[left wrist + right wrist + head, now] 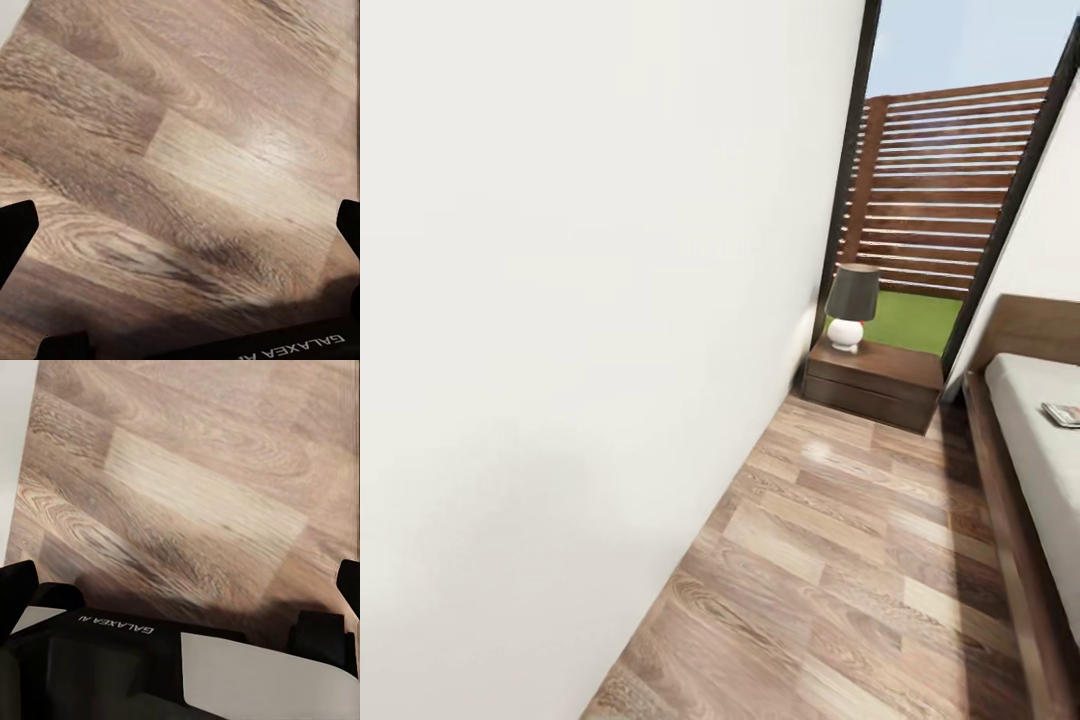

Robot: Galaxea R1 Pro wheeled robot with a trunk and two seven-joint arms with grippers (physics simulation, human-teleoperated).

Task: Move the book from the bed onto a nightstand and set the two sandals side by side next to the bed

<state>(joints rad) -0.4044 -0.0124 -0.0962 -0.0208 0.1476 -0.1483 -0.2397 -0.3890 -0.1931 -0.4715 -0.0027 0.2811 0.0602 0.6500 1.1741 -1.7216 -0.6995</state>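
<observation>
The head view is tilted, so the white wall (560, 350) leans across the left half and the plank floor (860, 560) runs away toward the far end of the room. There the nightstand (875, 378) stands against the wall, a low dark reddish-brown block with a drawer line across its front; its long axis lies across the passage. On its worktop near the wall side sits a lamp (851, 305) with a round white base and a dark tapered shade.

The bed (1020, 470) runs along the right edge, its long side pointing toward the nightstand end, with a dark wooden frame, a headboard and a plain off-white mattress (most of it cut off by the picture edge). On the mattress near the headboard lies the book (1064, 413), flat, pale-looking and partly cut off; its cover lettering is too small to read.

Behind the nightstand a tall window shows a slatted wooden fence (945, 190) and grass.

Each wrist view looks down on bare floor, with the left hand (180, 225) and the right hand (180, 585) spread wide, dark fingertips at the picture's opposite edges, grasping nothing.
</observation>
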